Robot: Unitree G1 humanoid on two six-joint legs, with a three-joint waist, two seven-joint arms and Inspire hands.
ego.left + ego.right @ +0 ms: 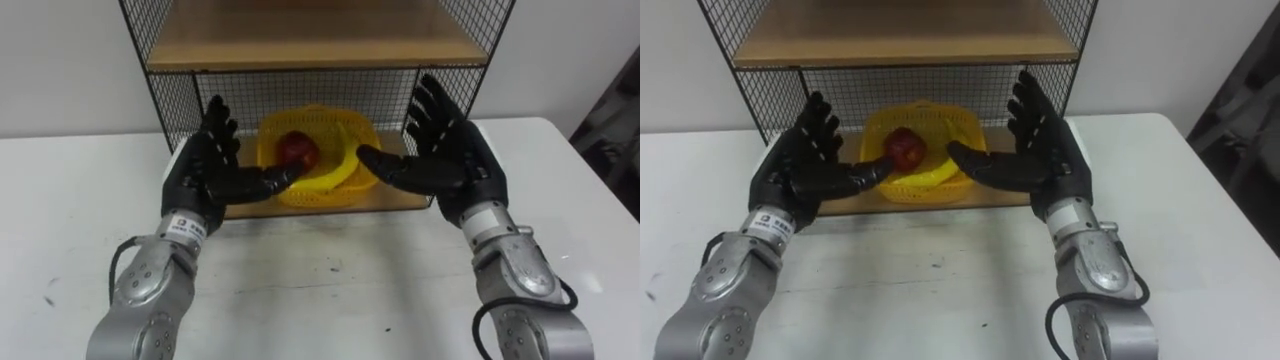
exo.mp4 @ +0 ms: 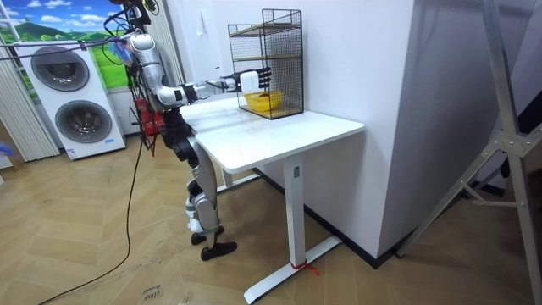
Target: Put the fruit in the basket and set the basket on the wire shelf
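One basket (image 1: 362,132) on wire shelf (image 1: 300,40), apple (image 1: 297,148) and banana (image 1: 335,178) inside, left hand (image 1: 205,165), right hand (image 1: 450,155) flanking, fingers open

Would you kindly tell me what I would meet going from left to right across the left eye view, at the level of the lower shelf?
left hand → apple → banana → right hand. The basket holding the fruit spans the middle, so it has no single place in the order.

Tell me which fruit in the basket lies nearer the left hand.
The round red apple, in the left half of the yellow mesh basket by the left hand; the curved yellow banana lies toward the right hand.
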